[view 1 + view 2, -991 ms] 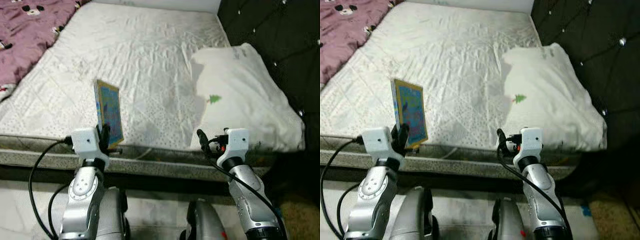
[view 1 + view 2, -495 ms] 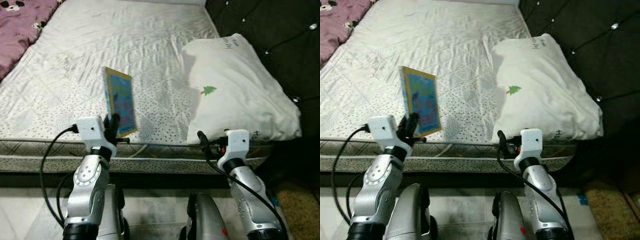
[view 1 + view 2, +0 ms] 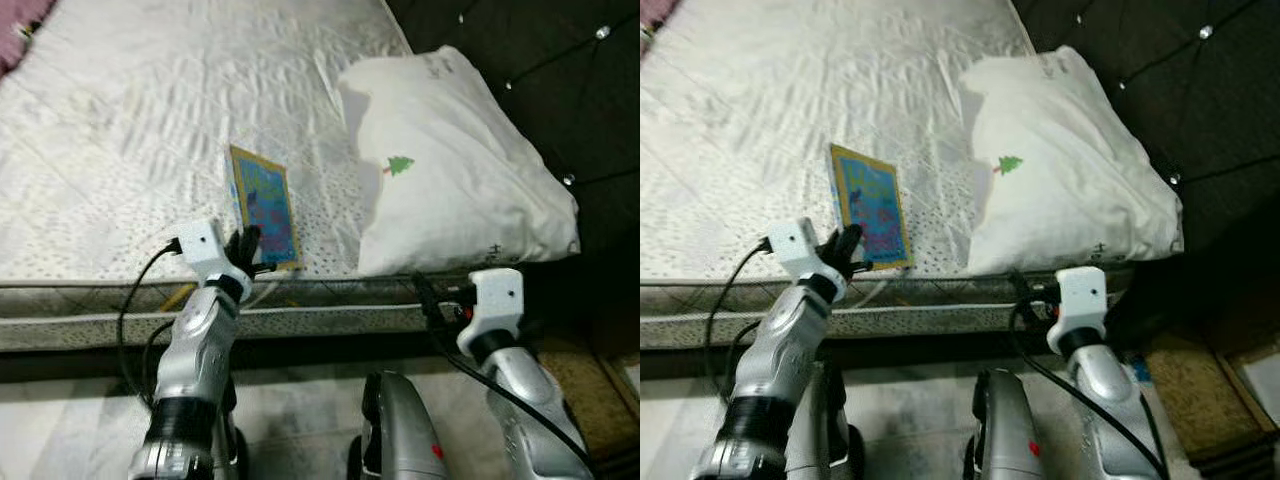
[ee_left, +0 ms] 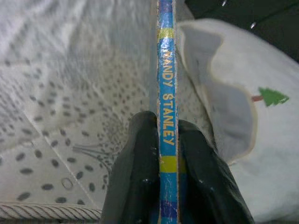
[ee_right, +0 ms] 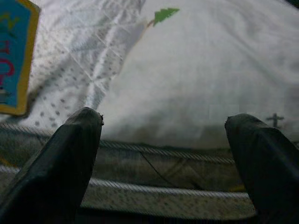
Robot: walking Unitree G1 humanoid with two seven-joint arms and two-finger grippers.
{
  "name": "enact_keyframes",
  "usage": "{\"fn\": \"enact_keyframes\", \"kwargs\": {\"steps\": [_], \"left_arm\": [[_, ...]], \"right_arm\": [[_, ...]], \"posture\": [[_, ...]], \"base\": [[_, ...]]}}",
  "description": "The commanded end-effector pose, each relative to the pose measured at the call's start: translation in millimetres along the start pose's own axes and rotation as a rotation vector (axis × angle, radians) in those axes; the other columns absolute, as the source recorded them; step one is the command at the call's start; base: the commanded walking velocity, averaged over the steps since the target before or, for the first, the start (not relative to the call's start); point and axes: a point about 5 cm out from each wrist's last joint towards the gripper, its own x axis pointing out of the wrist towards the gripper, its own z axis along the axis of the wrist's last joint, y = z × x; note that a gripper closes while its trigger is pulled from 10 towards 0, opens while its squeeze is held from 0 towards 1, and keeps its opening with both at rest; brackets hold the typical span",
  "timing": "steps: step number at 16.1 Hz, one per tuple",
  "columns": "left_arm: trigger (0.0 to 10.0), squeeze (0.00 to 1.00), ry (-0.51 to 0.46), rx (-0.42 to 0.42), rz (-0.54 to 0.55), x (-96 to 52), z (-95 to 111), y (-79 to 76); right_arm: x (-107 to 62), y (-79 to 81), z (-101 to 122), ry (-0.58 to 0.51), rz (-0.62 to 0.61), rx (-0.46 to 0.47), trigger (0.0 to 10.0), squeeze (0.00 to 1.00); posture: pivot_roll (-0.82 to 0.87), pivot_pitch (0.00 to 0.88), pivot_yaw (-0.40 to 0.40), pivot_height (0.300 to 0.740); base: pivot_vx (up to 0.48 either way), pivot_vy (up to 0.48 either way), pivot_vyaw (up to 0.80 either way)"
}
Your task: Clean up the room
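Since the earlier frame, your left end effector [image 3: 247, 246] has carried the book [image 3: 265, 205] farther over the bed [image 3: 130, 120], pinching it upright beside the pillow [image 3: 450, 170]. Your right end effector [image 5: 163, 163] is spread, facing the bed edge.

We see a book [image 3: 264, 205] with a blue cover framed in yellow; its spine [image 4: 167, 112] is blue with yellow bands and yellow lettering. The bed [image 3: 130, 110] wears white quilted fabric, speckled with dark dots near its front edge. The pillow [image 3: 450, 170] is white with a small green tree. The headboard [image 3: 560, 90] is black with shiny studs.
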Motion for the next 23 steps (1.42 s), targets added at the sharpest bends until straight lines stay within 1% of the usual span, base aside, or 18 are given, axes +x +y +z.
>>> {"fn": "enact_keyframes", "kwargs": {"steps": [1,2,4,5,6,7,10,12,14,15,16,17,18,19,20,21,22,23], "left_arm": [[10.0,0.0,0.016,-0.019,-0.019,5.7,-0.1,-4.4],[10.0,0.0,0.067,-0.043,-0.02,13.1,-3.7,-6.8],[10.0,0.0,0.074,-0.096,-0.057,27.8,2.8,-17.3],[10.0,0.0,0.104,-0.112,-0.071,32.2,2.7,-20.2],[10.0,0.0,0.186,-0.144,-0.073,35.8,-2.6,-21.7],[10.0,0.0,0.235,-0.169,-0.071,37.3,-6.1,-21.8],[10.0,0.0,0.264,-0.201,-0.094,44.9,2.6,-22.4],[10.0,0.0,0.322,-0.192,-0.087,44.4,-2.4,-20.0],[10.0,0.0,0.369,-0.153,-0.083,42.7,-7.5,-16.2],[10.0,0.0,0.386,-0.127,-0.092,42.4,-8.7,-15.9],[10.0,0.0,0.404,-0.071,-0.1,42.2,-9.3,-14.8],[10.0,0.0,0.41,-0.033,-0.105,42.6,-8.5,-13.8],[10.0,0.89,0.415,0.032,-0.093,43.0,-5.9,-9.4],[10.0,1.0,0.409,0.06,-0.089,43.5,-2.9,-6.2],[10.0,1.0,0.382,0.124,-0.058,44.6,5.4,2.4],[10.0,1.0,0.373,0.153,-0.043,44.6,8.8,7.2],[10.0,1.0,0.372,0.161,-0.041,44.5,9.4,8.3],[10.0,1.0,0.365,0.206,-0.009,43.6,12.0,15.5]], "right_arm": [[-5.1,-3.6,1.7,0.008,0.003,-0.011,10.0,0.0],[-8.4,-4.4,2.5,0.014,0.005,-0.019,10.0,0.0],[-15.6,-7.0,4.2,0.03,0.002,-0.031,10.0,0.0],[-17.7,-7.8,4.4,0.036,0.0,-0.034,10.0,0.0],[-19.7,-8.9,4.8,0.043,-0.002,-0.04,10.0,0.0],[-20.5,-9.2,5.6,0.044,-0.001,-0.043,10.0,0.0],[-23.0,-10.4,7.2,0.055,0.0,-0.053,10.0,0.0],[-23.1,-9.7,7.9,0.059,0.005,-0.057,10.0,0.0],[-22.3,-9.5,8.9,0.058,0.009,-0.062,10.0,0.0],[-22.0,-9.7,9.3,0.058,0.008,-0.062,10.0,0.0],[-21.7,-9.7,9.5,0.058,0.009,-0.063,10.0,0.0],[-21.3,-9.6,9.8,0.058,0.009,-0.064,10.0,0.0],[-20.9,-9.3,10.1,0.058,0.01,-0.064,10.0,0.0],[-20.1,-9.0,10.3,0.057,0.011,-0.064,10.0,0.0],[-19.1,-9.0,10.7,0.055,0.01,-0.064,10.0,0.0],[-18.4,-8.8,10.9,0.053,0.01,-0.064,10.0,0.0],[-18.2,-8.7,11.0,0.053,0.011,-0.064,10.0,0.0],[-17.7,-8.2,11.7,0.05,0.015,-0.067,10.0,0.0]], "posture": [[-0.14,0.258,-0.108,0.549],[-0.15,0.266,-0.115,0.549],[-0.18,0.282,-0.125,0.549],[-0.18,0.286,-0.127,0.549],[-0.19,0.289,-0.127,0.549],[-0.2,0.291,-0.128,0.549],[-0.2,0.294,-0.133,0.549],[-0.2,0.293,-0.135,0.549],[-0.21,0.293,-0.137,0.549],[-0.21,0.294,-0.138,0.549],[-0.21,0.293,-0.138,0.549],[-0.21,0.292,-0.138,0.549],[-0.21,0.291,-0.138,0.549],[-0.21,0.289,-0.138,0.549],[-0.21,0.287,-0.138,0.549],[-0.21,0.285,-0.137,0.549],[-0.21,0.285,-0.137,0.549],[-0.21,0.282,-0.139,0.549]], "base": [[0.0,0.0,0.0],[0.0,0.0,0.0],[0.0,0.0,0.0],[0.0,0.0,0.0],[0.0,0.0,0.0],[0.0,0.0,0.0],[0.0,0.0,0.0],[0.0,0.0,0.0],[0.0,0.0,0.0],[0.0,0.0,0.0],[0.0,0.0,0.0],[0.0,0.0,0.0],[0.0,0.0,0.0],[0.0,0.0,0.0],[0.0,0.0,0.0],[0.0,0.0,0.0],[0.0,0.0,0.0],[0.0,0.0,0.0]]}}
